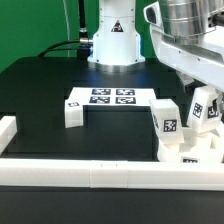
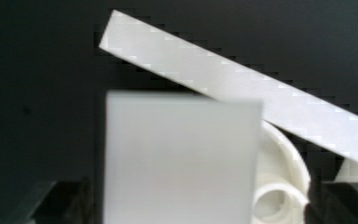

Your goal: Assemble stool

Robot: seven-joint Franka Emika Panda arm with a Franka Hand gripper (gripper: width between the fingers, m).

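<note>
1. Three small white rectangular plastic leg blocks, each tagged, are seen in the exterior view. One is tilted directly under the hand, one stands just beside it, and one is well apart toward the exterior view's left.
2. The short round white plastic seat lies beneath the tilted block, near the long white border rail.
3. The hand is open, not gripping the tilted block.
4. The flat white marker board lies on the black bench.
</note>
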